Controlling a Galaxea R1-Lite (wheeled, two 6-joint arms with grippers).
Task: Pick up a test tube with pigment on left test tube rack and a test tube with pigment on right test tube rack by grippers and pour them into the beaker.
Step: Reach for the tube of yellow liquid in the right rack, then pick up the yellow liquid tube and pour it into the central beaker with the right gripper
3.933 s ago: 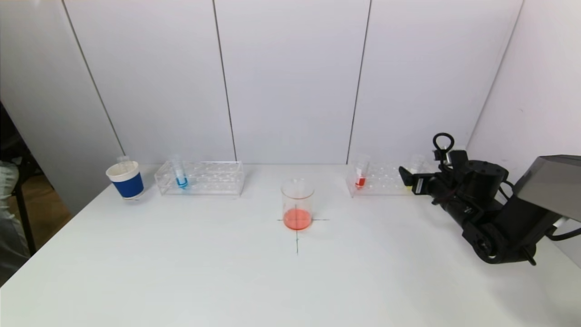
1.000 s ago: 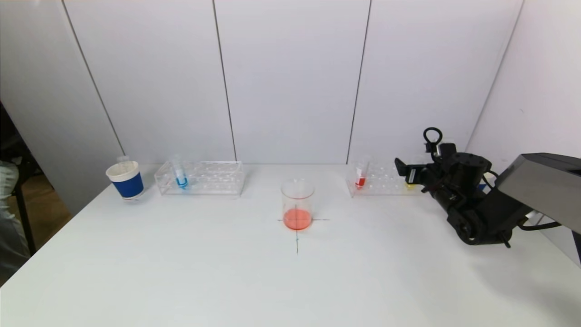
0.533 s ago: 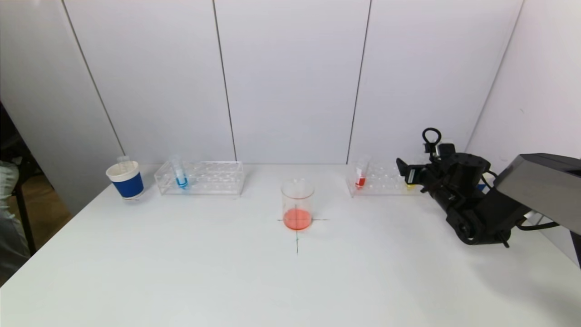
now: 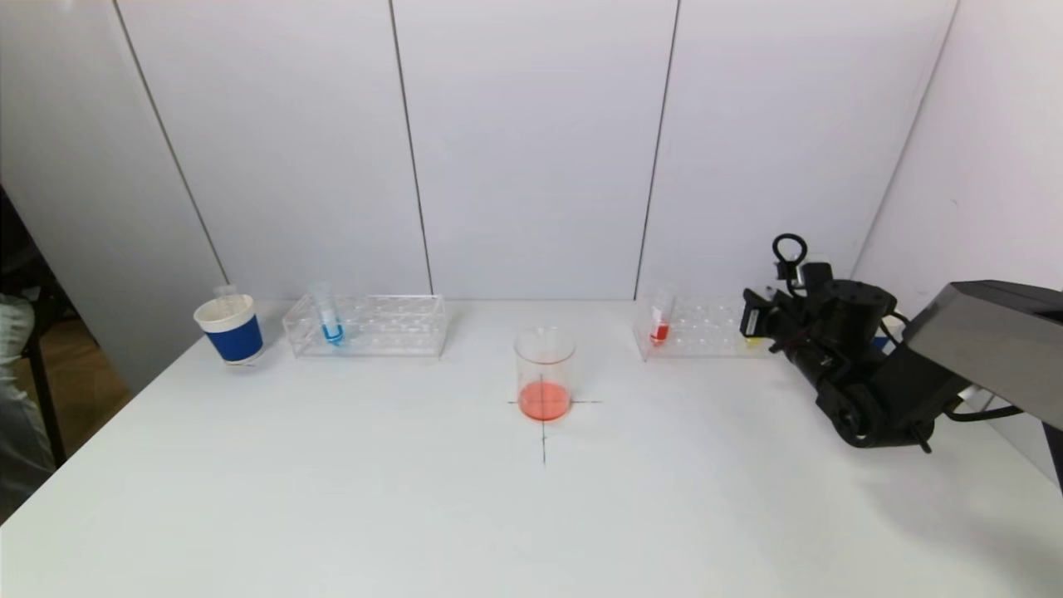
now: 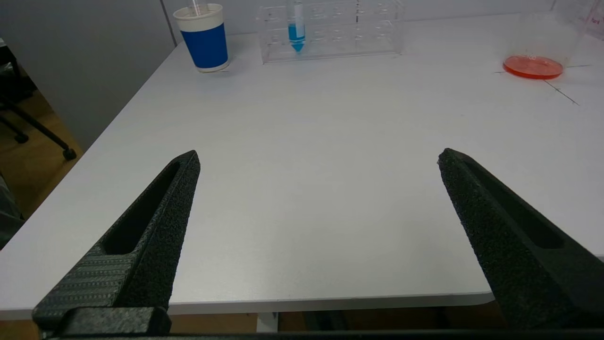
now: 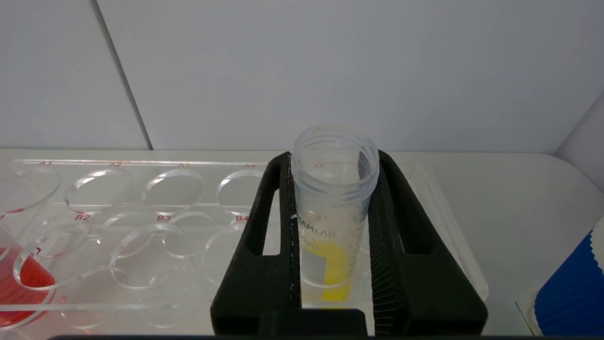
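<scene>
Left gripper [image 5: 316,198]: parked at the near edge of the table [image 4: 415,515], its two fingers spread wide with nothing between them; it is not seen in the head view.
Beaker [image 4: 544,371]: stands mid-table on a drawn cross, a shallow layer of orange-red liquid in the bottom, well apart from both racks.
Right gripper [image 6: 332,226]: at the far right, its fingers pressed against both sides of the yellow tube [image 6: 330,222], which sits upright in the right rack [image 4: 693,328].
Risk, lifting: the tube is open-topped; a tilted or hurried pull could likely drag it against the hole's edge, tip the light rack or spill the yellow liquid.
Risk, grip: the smooth plastic wall may slip if the hold is off-centre.
Red tube [image 4: 660,320]: stands at the right rack's left end, on the way toward the beaker; a low carry might clip it.
Left rack [image 4: 365,325]: far left, holding a blue tube [image 4: 330,316], untouched.
Blue cup [image 4: 230,330]: left of that rack, clear of the work.
Second blue cup [image 6: 573,288]: just right of the right rack.
</scene>
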